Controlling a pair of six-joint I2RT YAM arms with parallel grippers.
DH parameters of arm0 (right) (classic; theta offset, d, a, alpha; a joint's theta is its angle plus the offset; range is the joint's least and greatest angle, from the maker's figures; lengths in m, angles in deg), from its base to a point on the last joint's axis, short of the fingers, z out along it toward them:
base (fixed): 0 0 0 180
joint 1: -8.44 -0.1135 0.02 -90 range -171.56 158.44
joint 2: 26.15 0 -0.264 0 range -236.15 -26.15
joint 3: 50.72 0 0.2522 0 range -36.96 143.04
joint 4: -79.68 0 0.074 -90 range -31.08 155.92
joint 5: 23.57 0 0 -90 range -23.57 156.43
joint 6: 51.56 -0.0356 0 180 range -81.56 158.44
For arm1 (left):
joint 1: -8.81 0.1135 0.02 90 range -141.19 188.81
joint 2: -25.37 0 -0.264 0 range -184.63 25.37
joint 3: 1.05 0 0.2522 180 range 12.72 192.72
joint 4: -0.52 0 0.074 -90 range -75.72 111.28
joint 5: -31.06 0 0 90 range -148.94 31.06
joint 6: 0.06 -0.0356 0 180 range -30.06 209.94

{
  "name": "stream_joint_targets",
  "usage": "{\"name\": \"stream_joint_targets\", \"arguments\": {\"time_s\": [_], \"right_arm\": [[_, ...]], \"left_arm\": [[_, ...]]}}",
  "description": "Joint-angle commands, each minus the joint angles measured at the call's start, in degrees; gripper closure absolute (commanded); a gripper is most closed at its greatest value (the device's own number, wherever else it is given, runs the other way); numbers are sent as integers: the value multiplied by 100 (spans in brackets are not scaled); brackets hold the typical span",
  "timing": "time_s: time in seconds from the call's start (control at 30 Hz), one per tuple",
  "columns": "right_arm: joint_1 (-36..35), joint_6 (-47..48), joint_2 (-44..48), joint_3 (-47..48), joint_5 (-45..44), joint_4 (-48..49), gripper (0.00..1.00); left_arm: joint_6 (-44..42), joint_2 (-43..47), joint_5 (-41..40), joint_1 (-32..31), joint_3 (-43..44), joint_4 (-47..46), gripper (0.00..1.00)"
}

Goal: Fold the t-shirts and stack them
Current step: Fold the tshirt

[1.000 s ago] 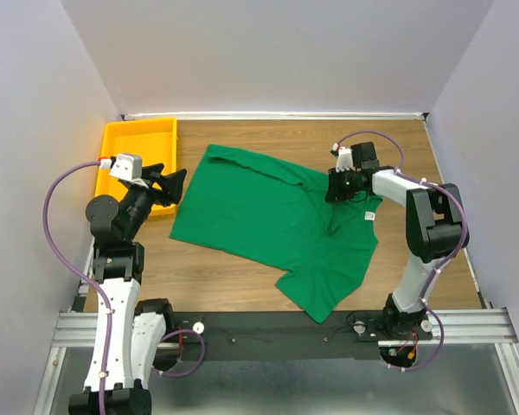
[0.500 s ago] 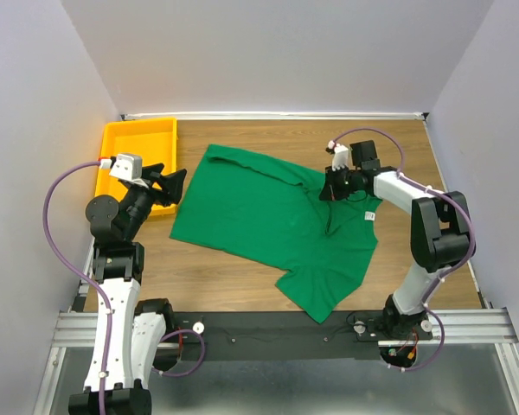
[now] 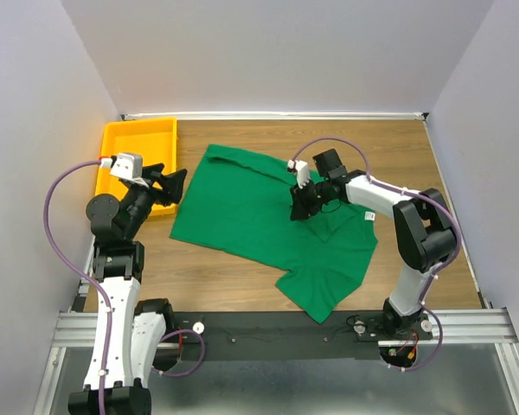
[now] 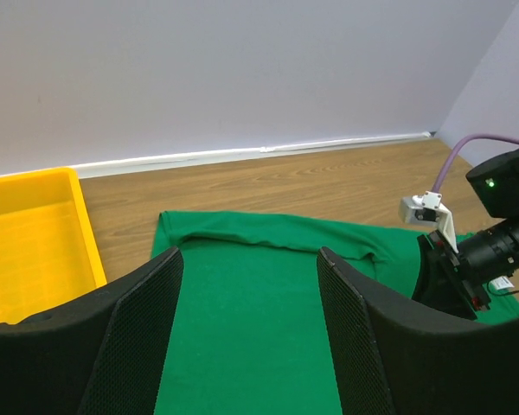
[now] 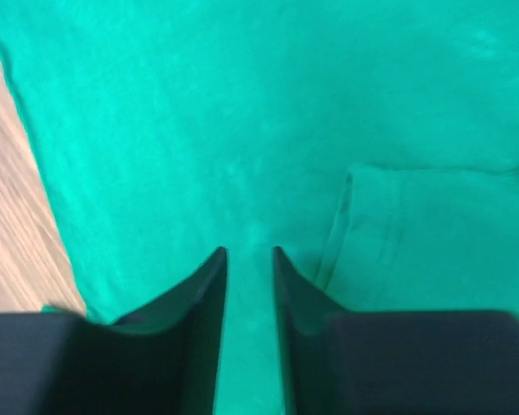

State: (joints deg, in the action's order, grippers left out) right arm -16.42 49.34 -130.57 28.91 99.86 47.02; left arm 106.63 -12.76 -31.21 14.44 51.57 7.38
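The green t-shirt (image 3: 259, 216) lay spread on the wooden bench (image 3: 398, 147), in the middle and a little to the right, with its far edge turned over in a narrow fold. One sleeve pointed toward the near edge of the bench. Its small white neck tag (image 3: 369, 216) showed at the right side of the cloth. The right gripper (image 3: 301, 207) was low over the shirt, right of its centre. In the right wrist view its jaws stood only a little apart, with a narrow strip of green cloth visible between them, and they did not seem to hold the cloth. The left gripper (image 3: 175, 181) hung above the bench, just beside the yellow tray (image 3: 138, 138) and near the left edge of the shirt, its jaws wide apart and holding nothing
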Motion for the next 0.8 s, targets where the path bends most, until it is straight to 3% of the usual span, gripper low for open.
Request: {"name": "stream_joint_targets", "arguments": {"time_s": [0.0,0.07,0.13,0.2,0.37,0.53,0.77], "right_arm": [[156,334,281,190,-362,-422,63],[472,265,527,190,-311,-413,61],[1139,203,756,216,-197,-413,53],[1849,176,844,181,-188,-405,47],[3353,-8,765,49,6,-352,44],[3997,-88,581,-100,-91,-159,36],[4086,-193,-113,119,278,-44,32]], "left_arm": [[-52,-72,13,17,-27,48,27],[9,-220,66,9,-62,-4,24],[219,-379,206,8,-158,-223,18],[369,-835,469,17,-150,-347,18],[933,-2267,831,-88,174,-453,21],[959,-3129,638,-369,649,-444,22],[775,-3587,567,-510,905,-321,22]]}}
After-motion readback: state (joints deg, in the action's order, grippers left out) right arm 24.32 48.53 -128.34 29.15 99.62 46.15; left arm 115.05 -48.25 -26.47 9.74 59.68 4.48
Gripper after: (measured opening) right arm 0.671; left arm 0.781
